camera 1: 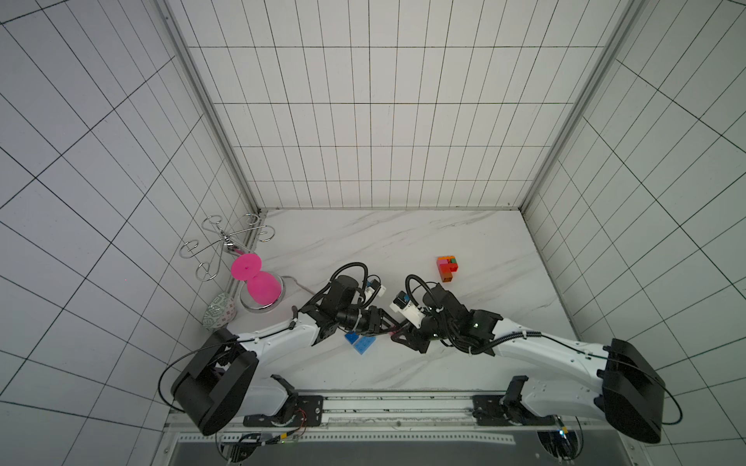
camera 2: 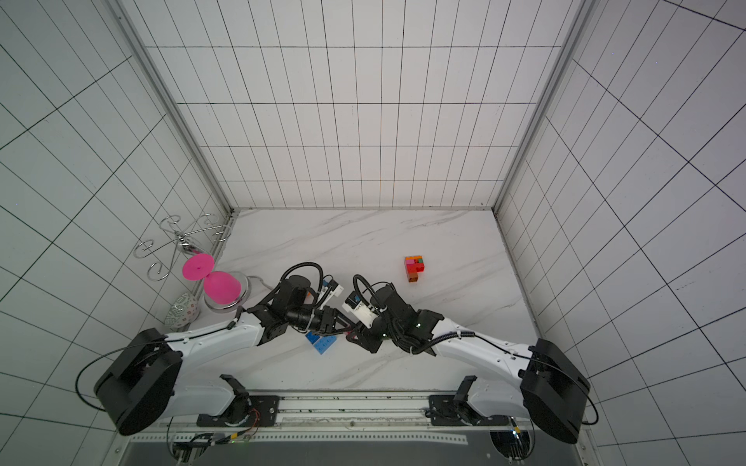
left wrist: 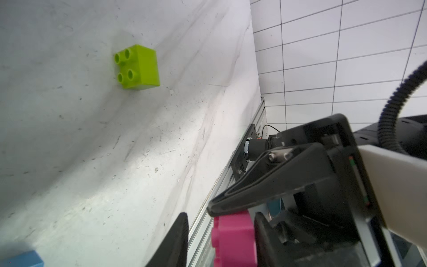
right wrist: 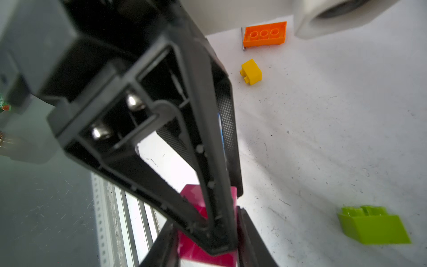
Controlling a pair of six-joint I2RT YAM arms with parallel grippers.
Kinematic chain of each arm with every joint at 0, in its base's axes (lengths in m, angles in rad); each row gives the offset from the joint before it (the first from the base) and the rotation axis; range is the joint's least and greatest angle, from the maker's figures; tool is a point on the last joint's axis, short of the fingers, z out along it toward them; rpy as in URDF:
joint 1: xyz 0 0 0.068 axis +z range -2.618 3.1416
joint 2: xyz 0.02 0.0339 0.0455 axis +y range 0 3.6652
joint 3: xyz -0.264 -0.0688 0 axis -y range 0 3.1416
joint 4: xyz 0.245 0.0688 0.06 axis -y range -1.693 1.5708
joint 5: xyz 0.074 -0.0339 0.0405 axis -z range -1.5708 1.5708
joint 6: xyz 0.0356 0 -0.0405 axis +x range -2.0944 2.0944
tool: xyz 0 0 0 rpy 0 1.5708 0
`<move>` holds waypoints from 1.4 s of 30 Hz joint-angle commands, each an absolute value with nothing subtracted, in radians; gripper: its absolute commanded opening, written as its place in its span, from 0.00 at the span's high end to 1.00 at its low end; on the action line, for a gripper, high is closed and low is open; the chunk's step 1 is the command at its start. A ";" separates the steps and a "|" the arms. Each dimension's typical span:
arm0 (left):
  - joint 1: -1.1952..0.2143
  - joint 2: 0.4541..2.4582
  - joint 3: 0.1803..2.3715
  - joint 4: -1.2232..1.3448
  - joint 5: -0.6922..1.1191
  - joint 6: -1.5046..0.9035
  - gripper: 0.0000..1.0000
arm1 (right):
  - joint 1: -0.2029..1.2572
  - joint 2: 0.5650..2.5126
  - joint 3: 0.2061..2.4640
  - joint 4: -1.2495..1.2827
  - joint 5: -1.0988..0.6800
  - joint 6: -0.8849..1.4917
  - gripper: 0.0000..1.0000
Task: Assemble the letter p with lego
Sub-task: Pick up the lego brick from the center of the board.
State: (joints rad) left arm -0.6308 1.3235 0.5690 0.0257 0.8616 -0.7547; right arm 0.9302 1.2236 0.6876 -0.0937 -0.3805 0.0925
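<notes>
Left wrist: left claw [left wrist: 220, 227] parted round pink brick [left wrist: 233, 240]; right wrist: right claw [right wrist: 205, 231] seemingly pinching it.

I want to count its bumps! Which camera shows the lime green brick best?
The left wrist view: the lime green brick lies whole and sharp on the table, all four bumps showing. The right wrist view catches the brick side-on, bumps seen edge-on. Neither top view shows it.
</notes>
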 commanded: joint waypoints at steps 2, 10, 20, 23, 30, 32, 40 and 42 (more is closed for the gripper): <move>-0.614 1.281 0.576 -0.020 0.787 -0.752 0.39 | 0.937 1.216 0.692 -0.057 -0.381 0.094 0.90; -0.517 1.190 0.583 -0.133 0.685 -0.696 0.11 | 0.936 1.252 0.701 -0.065 -0.346 0.122 0.91; -0.451 1.024 0.607 -0.347 0.350 -0.621 0.03 | 0.923 1.317 0.731 -0.067 -0.288 0.201 0.91; -0.446 0.977 0.598 -0.371 0.228 -0.633 0.03 | 0.913 1.334 0.749 -0.072 -0.276 0.229 0.91; -0.373 0.848 0.510 -0.332 0.060 -0.673 0.03 | 0.902 1.423 0.874 -0.126 -0.277 0.292 0.94; -0.316 0.843 0.465 -0.285 0.089 -0.689 0.03 | 0.901 1.460 0.914 -0.139 -0.276 0.307 0.94; -0.091 0.969 0.368 -0.061 0.311 -0.723 0.03 | 0.902 1.677 1.136 -0.197 -0.330 0.355 0.95; -0.050 0.990 0.371 -0.047 0.353 -0.712 0.03 | 0.904 1.737 1.199 -0.213 -0.350 0.360 0.95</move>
State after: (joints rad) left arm -0.0891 0.9771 0.3695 -0.1574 0.2699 -0.7071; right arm 0.9092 1.6875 1.1057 -0.1696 -0.3115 0.3321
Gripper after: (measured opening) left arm 0.972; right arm 0.342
